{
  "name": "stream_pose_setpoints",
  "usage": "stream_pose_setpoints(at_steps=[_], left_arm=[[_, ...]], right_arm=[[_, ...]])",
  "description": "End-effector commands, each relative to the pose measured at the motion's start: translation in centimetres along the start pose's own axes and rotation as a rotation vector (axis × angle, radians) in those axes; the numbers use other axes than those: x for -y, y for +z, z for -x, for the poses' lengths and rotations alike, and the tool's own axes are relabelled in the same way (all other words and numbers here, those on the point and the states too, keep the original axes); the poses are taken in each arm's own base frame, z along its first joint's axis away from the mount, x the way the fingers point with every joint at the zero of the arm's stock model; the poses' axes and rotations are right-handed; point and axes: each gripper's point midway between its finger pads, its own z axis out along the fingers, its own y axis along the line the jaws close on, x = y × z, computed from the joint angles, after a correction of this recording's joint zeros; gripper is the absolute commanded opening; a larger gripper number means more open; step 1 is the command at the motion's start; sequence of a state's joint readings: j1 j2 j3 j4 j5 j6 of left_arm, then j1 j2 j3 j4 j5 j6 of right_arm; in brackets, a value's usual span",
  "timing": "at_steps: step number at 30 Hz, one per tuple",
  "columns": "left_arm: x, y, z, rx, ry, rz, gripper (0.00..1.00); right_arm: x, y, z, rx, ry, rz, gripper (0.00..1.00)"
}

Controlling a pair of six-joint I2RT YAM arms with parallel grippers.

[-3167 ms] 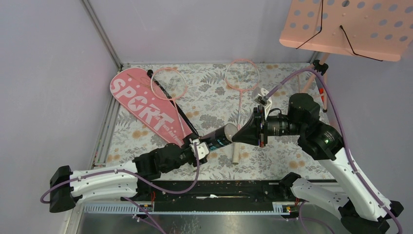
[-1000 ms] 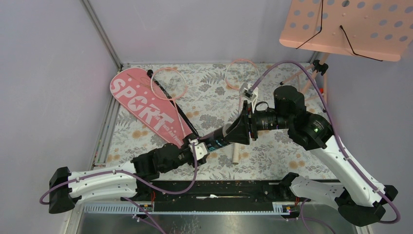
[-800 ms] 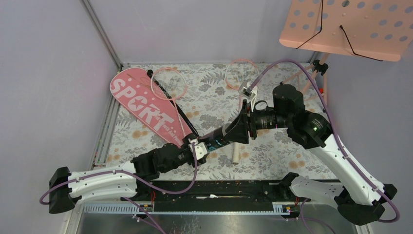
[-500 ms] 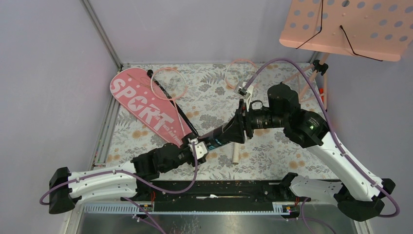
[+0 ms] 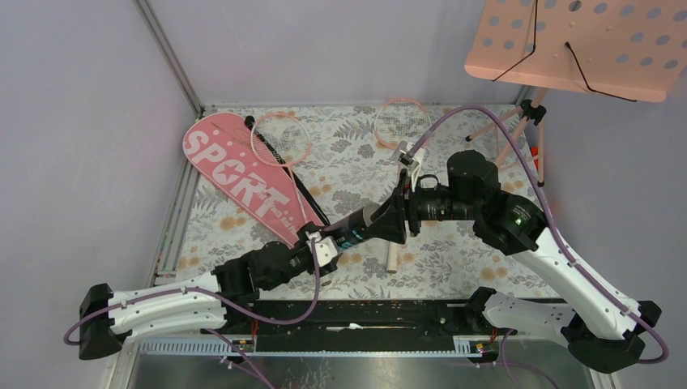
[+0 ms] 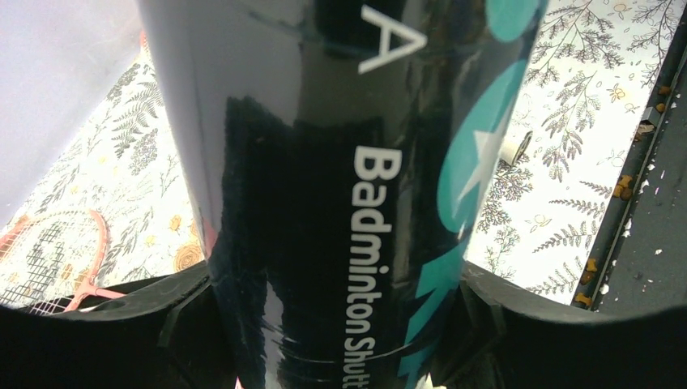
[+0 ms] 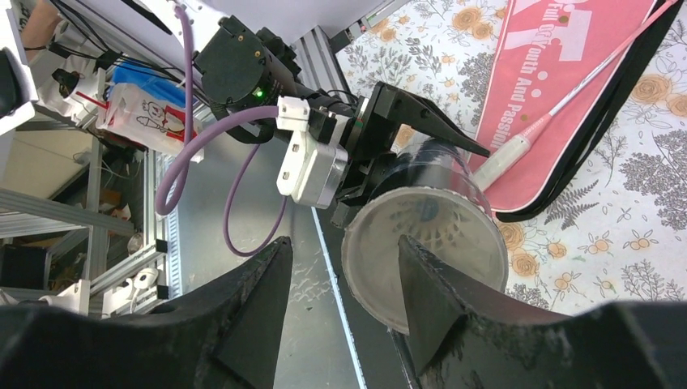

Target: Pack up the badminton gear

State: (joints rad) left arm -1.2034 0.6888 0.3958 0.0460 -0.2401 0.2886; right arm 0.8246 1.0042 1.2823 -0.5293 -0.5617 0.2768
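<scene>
Your left gripper point(image 6: 336, 304) is clamped on the long black tube point(image 5: 356, 229). Both of its fingers point(image 6: 518, 324) press against the tube's sides at the end nearer the arm bases, and the tube is held clear of the floral cloth point(image 5: 340, 162), slanting away and to the right. At the tube's open mouth sits your right gripper point(image 7: 342, 243) with its fingers spread. One tip lies across the mouth and the other sits outside the rim, and they pinch nothing that shows. Something pale with a dotted pattern sits deep inside the tube, too dim to name. The pink SPORT cover point(image 5: 243, 178) lies flat on the cloth just left of the tube, its narrow end near the gripped end and its black strap trailing along the edge that faces the tube. The first racket point(image 5: 281, 139) rests on that cover — its head reaches past the cover's far edge. The second racket point(image 5: 401, 123) lies beyond the tube's mouth toward the back wall, and its white handle shows on the cloth on the tube's near side. Well to the right of the tube stands the pink music stand point(image 5: 567, 40).
</scene>
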Motion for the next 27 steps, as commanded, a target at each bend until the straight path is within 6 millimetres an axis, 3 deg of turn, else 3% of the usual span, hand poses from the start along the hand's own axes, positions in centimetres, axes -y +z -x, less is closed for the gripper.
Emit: stream_pose_setpoints(at_steps=[1, 13, 20, 22, 27], left_arm=[[-1.4, -0.7, 6.2, 0.248, -0.102, 0.048, 0.13], [-1.9, -0.8, 6.5, 0.252, -0.121, 0.074, 0.12], [-2.5, -1.1, 7.0, 0.263, -0.153, 0.1, 0.13], [-2.6, -1.1, 7.2, 0.259, -0.162, 0.102, 0.13], [-3.5, -0.9, 7.0, 0.182, -0.205, 0.152, 0.12]], right_arm=[[-0.5, 1.0, -1.4, -0.047, 0.045, 0.058, 0.6], [-0.6, 2.7, -2.1, -0.098, 0.08, 0.08, 0.67], [-0.6, 1.7, -1.1, -0.041, 0.047, 0.033, 0.71], [-0.9, 0.9, 0.9, 0.021, 0.013, 0.005, 0.72], [-1.7, -3.5, 10.3, 0.299, -0.167, -0.171, 0.83]])
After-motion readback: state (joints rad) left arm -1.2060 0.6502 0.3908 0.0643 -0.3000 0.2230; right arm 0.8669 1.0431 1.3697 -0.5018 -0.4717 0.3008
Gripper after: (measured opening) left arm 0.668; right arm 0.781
